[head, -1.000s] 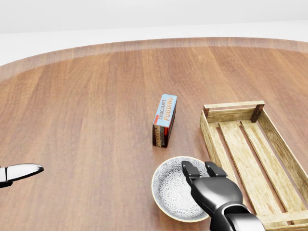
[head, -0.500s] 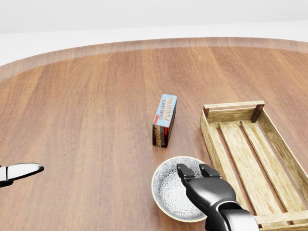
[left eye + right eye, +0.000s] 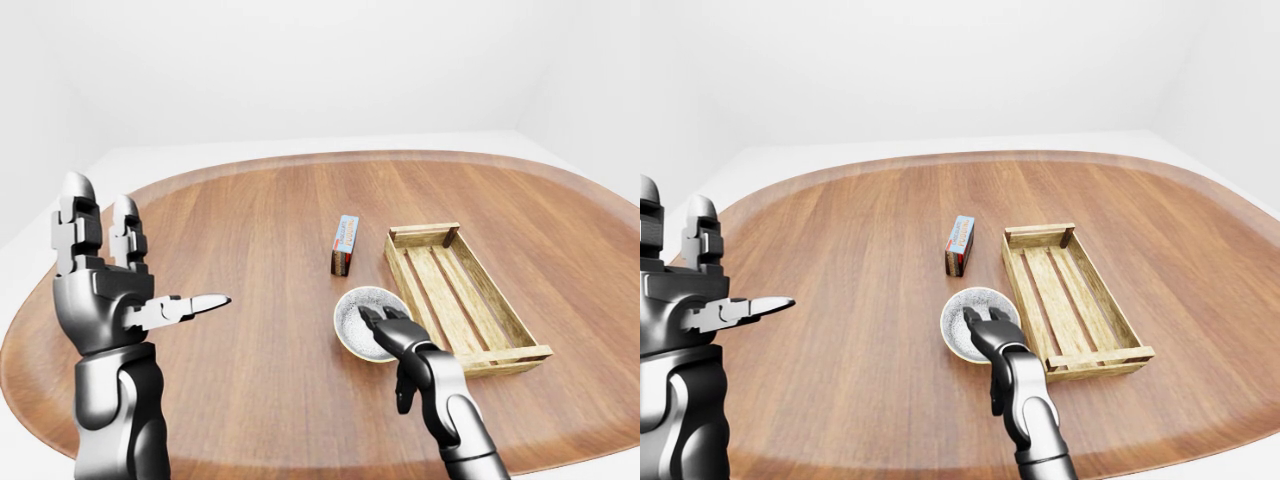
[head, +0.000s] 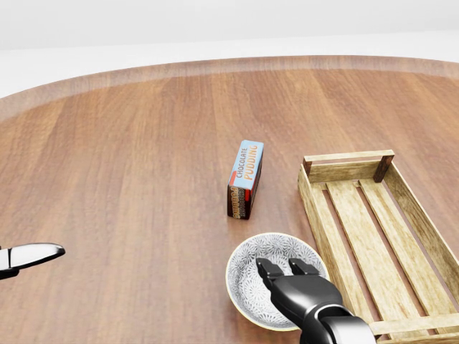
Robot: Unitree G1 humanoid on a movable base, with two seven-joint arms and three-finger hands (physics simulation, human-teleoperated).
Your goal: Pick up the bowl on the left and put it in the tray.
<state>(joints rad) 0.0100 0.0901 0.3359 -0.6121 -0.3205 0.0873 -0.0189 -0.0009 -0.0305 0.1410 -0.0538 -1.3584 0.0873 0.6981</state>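
The patterned grey bowl (image 4: pixel 249 276) sits on the wooden table, just left of the slatted wooden tray (image 4: pixel 313 202). My right hand (image 4: pixel 281 266) reaches up from the bottom of the head view. Its dark fingers (image 4: pixel 267 269) lie over the bowl's near rim and point into the hollow, spread and not closed round it. The hand hides the near right part of the bowl. My left hand (image 3: pixel 140 270) is raised at the left of the left-eye view, open, holding nothing.
A chocolate pudding box (image 4: pixel 245 179) stands on edge just above the bowl in the head view, left of the tray's far corner. The round wooden table (image 4: pixel 129 179) stretches wide to the left and top.
My right hand has slid toward the bottom of the head view and lower, so its fingertips now sit inside the bowl's near rim. Bowl, box, tray and left hand have not moved.
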